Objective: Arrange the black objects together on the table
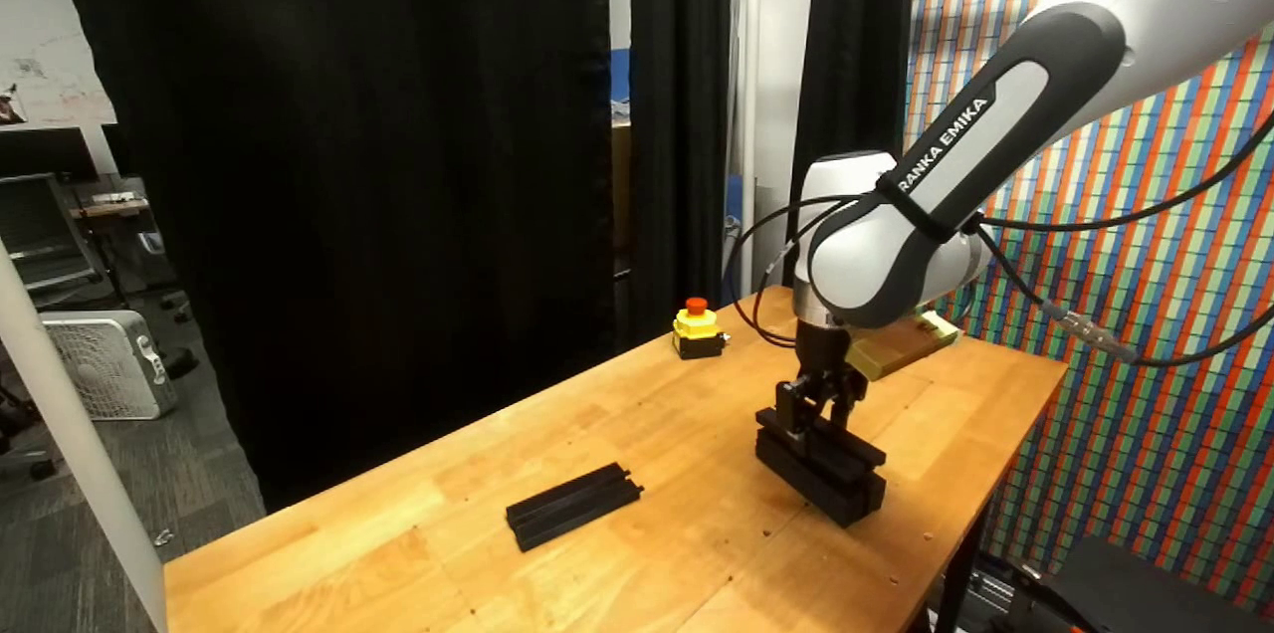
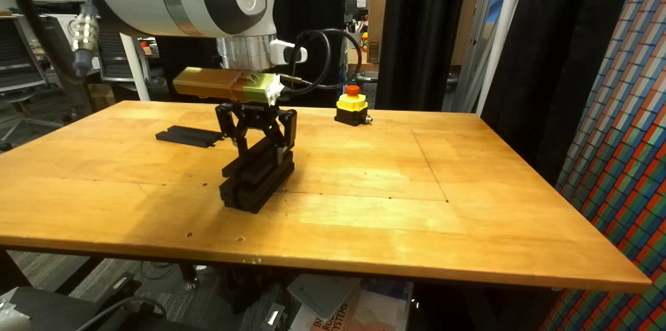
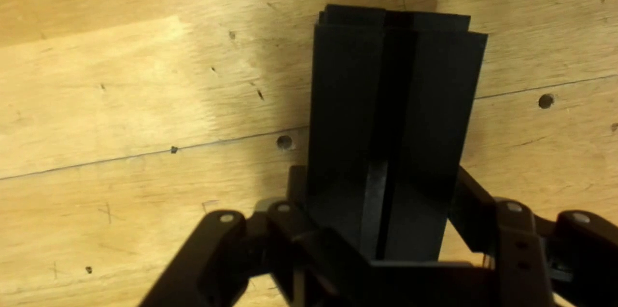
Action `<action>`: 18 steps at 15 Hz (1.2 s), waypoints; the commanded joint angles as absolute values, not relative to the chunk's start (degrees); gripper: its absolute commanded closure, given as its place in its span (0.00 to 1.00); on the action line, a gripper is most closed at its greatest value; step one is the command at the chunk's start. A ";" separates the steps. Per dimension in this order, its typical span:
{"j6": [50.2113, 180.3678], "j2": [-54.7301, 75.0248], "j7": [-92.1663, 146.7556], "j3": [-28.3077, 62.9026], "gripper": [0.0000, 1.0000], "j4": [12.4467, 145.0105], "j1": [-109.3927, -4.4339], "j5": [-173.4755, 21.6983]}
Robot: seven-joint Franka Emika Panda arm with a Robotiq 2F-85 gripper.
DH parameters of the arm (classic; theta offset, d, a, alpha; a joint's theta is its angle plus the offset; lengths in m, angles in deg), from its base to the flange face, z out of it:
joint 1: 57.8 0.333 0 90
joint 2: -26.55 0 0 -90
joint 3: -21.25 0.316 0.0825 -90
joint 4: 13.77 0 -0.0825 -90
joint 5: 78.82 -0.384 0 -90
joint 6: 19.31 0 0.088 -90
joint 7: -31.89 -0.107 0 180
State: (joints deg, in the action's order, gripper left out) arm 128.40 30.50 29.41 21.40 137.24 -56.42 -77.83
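Here | arm (image 1: 960,140) slopes down | gripper (image 2: 261,150) points down, seemingly clamped across upper black bar (image 3: 345,114)

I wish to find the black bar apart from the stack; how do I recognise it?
On the wooden table, find the gripper at the stack. Apart from both lies the black bar, flat and grooved lengthwise; unlike the stack, it is one thin layer.

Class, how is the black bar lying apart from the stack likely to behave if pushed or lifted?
The black bar would probably slide rather than roll or tip, since it lies flat and low on the table. It is likely stiff: its long edges run straight. Its matte-looking surface may limit slipping.
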 commanded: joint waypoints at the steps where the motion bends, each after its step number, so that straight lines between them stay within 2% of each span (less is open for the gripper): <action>1: 128.76 29.09 33.11 20.93 0.54 135.62 -56.81 -80.87; 18: 130.19 30.18 31.65 21.07 0.54 137.53 -57.32 -81.96</action>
